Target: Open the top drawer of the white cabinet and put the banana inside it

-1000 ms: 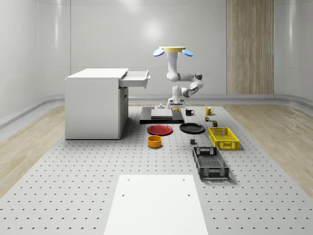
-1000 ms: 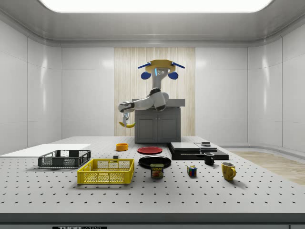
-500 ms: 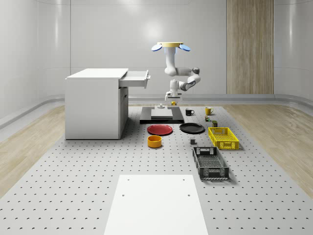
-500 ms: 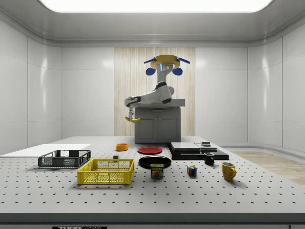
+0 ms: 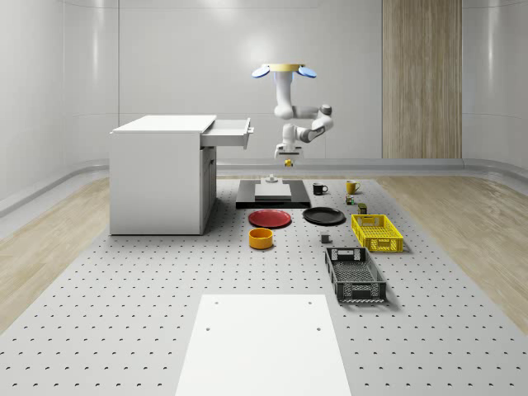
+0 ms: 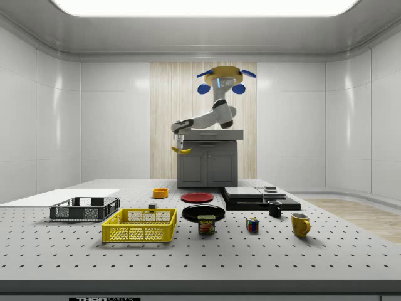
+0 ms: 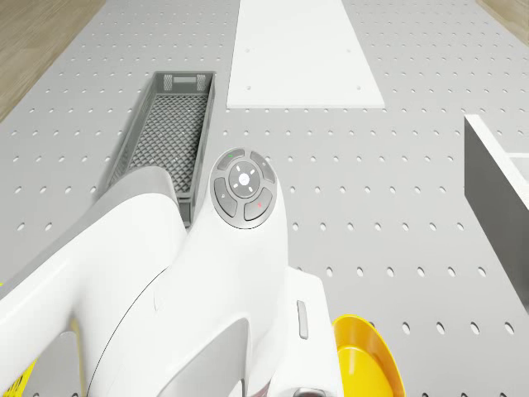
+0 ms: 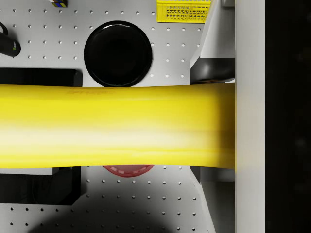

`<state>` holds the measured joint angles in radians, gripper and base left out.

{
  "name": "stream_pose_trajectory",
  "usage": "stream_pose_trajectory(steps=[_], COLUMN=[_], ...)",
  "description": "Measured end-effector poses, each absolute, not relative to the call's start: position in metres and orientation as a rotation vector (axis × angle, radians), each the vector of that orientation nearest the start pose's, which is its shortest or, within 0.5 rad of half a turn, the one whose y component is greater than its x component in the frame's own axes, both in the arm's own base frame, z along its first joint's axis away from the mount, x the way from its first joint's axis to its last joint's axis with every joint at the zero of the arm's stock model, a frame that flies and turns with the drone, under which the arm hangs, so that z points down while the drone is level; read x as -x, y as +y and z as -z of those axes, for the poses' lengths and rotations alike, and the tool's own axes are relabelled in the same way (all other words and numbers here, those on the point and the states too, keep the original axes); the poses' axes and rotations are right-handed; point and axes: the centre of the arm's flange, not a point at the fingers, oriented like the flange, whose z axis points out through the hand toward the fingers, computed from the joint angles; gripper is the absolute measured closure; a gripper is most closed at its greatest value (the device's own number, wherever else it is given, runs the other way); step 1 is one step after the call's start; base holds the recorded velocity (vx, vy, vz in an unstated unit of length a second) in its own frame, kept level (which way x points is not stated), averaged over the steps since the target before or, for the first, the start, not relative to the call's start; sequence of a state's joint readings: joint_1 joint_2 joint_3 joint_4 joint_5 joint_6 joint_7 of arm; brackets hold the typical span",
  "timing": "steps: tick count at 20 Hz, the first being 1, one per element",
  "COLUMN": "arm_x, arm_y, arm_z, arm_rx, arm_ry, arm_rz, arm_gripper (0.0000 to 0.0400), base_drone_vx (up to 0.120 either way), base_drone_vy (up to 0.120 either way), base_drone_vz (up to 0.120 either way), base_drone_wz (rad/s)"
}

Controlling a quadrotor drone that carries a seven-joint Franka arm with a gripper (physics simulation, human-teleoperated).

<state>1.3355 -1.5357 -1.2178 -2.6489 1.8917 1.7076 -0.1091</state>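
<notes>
Banana [image 6: 181, 150] held in mid-air, pinched between the fingers of the gripper [image 6: 180, 143], below the cabinet's top and well above the table [image 5: 165, 280]. In the wrist view, banana [image 8: 116, 126] lying crosswise against one finger [image 8: 250, 116]; below, black plate [image 8: 118, 47], edge of red plate [image 8: 128, 169], yellow basket [image 8: 183, 10]. White cabinet [image 5: 161, 173] toward the whole-scene view's left, top drawer [image 5: 229, 132] pulled open. Drone [image 5: 281, 71] hovering high, beside the open drawer on the whole-scene view's right, over the black slab [image 5: 272, 193]; arm [image 5: 309, 128] bent down, gripper [image 5: 285, 157] apart from the drawer front. In the drone view, grey crate [image 7: 169, 132] and white panel [image 7: 302, 54] on the table beneath.
</notes>
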Motion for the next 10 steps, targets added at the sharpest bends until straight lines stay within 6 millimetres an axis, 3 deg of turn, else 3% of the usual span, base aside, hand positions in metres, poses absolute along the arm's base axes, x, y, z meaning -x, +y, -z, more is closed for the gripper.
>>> stream_pose_trajectory(steps=[2, 6, 7, 10], arm_x=[-0.3607, -0.3607, -0.3607, -0.3607], arm_y=[-0.0177, -0.0177, -0.0177, -0.0178], arm_z=[-0.5566, -0.5566, -0.5566, -0.5566], arm_rx=[0.010, 0.010, 0.010, 0.010], arm_ry=[-0.001, -0.001, -0.001, -0.001], arm_rz=[-0.761, -0.761, -0.761, -0.761], arm_gripper=[0.0210, 0.0210, 0.0210, 0.0210], base_drone_vx=[-0.120, -0.120, -0.120, -0.120], base_drone_vy=[-0.040, -0.120, 0.000, -0.107], base_drone_vz=[0.120, 0.120, 0.120, 0.120], base_drone_wz=[0.000, 0.000, 0.000, 0.000])
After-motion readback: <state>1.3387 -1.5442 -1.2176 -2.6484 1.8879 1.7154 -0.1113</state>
